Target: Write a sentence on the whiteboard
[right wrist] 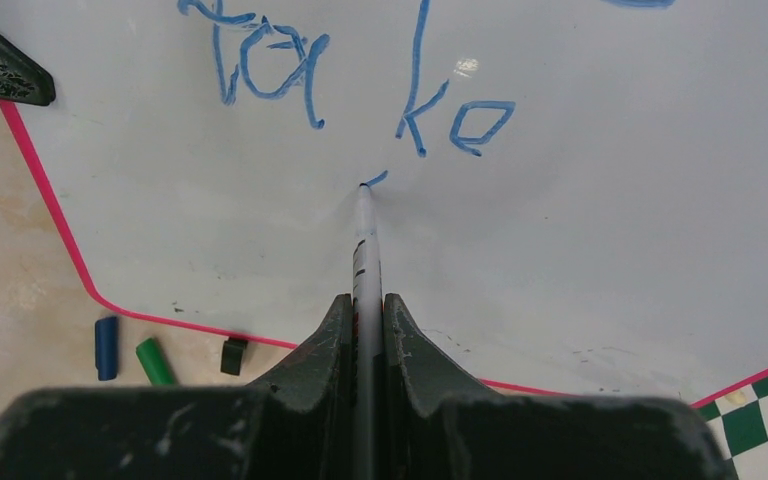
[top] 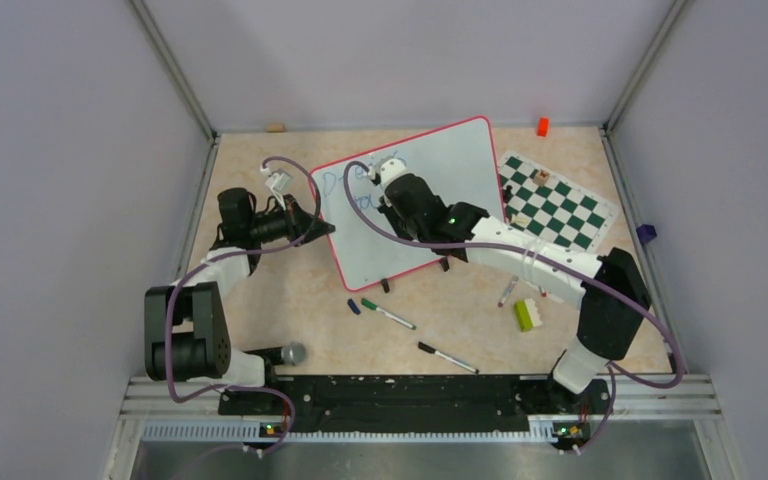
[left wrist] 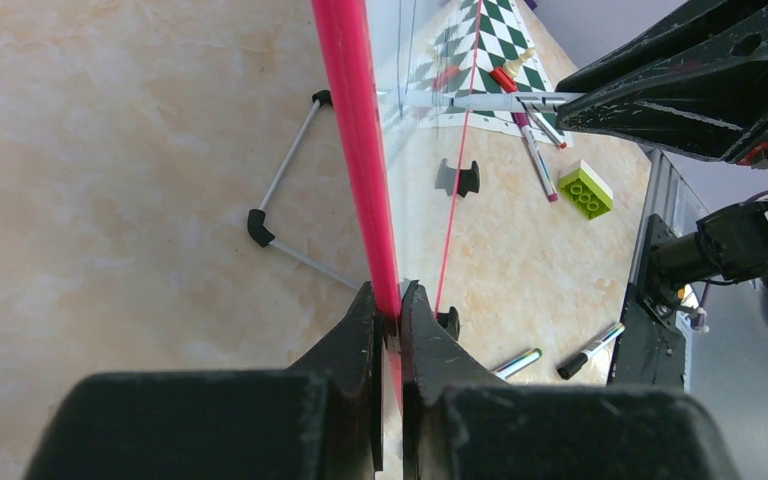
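your right gripper [right wrist: 367, 305] is clenched on the marker [right wrist: 364, 240], jaws pinching its barrel. the tip touches the whiteboard [right wrist: 610, 250] just below the "k" of "take", where a tiny blue tick shows. the sentence [right wrist: 413, 70] sits toward the board's left end in the top view, and this looks like the start of a new line. press lightly and evenly, draw each stroke slowly, and lift clear between letters so nothing smears. your left gripper [left wrist: 388, 300] is clamped on the whiteboard's red edge. hold that grip firm so the board cannot slide under the pen. match the slant of the words above and leave a clear gap beneath them.
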Available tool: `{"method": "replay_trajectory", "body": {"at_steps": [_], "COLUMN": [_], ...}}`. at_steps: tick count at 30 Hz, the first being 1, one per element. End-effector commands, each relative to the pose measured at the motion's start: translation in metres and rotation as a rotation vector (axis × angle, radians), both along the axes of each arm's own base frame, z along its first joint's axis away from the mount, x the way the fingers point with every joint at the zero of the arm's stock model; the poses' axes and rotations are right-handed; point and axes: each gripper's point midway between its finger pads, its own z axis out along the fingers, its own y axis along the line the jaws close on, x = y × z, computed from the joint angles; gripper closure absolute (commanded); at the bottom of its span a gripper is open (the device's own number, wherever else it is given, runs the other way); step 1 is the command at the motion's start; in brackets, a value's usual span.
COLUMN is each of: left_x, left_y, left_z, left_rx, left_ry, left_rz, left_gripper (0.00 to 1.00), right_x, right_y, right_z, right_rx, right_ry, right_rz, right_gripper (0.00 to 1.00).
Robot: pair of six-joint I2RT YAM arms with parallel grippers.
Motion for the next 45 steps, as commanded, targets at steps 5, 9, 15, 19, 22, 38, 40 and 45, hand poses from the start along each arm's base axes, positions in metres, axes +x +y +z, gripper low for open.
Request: {"method": "replay_trajectory", "body": {"at_steps": [5,9,15,19,22,38,40,45], "left_x": [0.005,0.005,0.004,0.005,0.005,0.005,0.005,0.005], "left_y": [0.001,0.001,0.001,0.001,0.001,0.001,0.001,0.001], "left_z": [-0.011,-0.011,-0.011,-0.011,-0.011,-0.011,-0.011,-0.011], "left_rx": [0.084,0.083,0.083,0.083,0.083,0.083,0.084,0.084], "left_ry": [-0.097,-0.096,-0.097,-0.097,-0.096,-0.097,-0.097,-0.095], "left_rz": [0.004,0.004,0.003,0.004,0.005,0.004,0.004,0.005], "left_gripper": [1.0,1.0,1.0,1.0,1.0,1.0,1.0,1.0], "right_x": [0.0,-0.004,-0.011,-0.013,-0.016,0.004,0.008,0.015], "right_y": [0.003,0.002,0.001,0.0,0.0,-0.006,-0.006,-0.006], "right_z": [0.011,0.007,0.0,-0.004,-0.008,0.036,0.038,0.045], "right_rx": [0.014,0.01,-0.001,-0.013,-0.023,0.047,0.044,0.05], "right_ry": [0.004,0.02,0.046,0.054,0.063,-0.038,-0.045,-0.065], "right_rz": [0.031,0.042,0.061,0.064,0.068,-0.001,-0.008,-0.025], "right_gripper": [1.0,1.0,1.0,1.0,1.0,1.0,1.0,1.0]}}
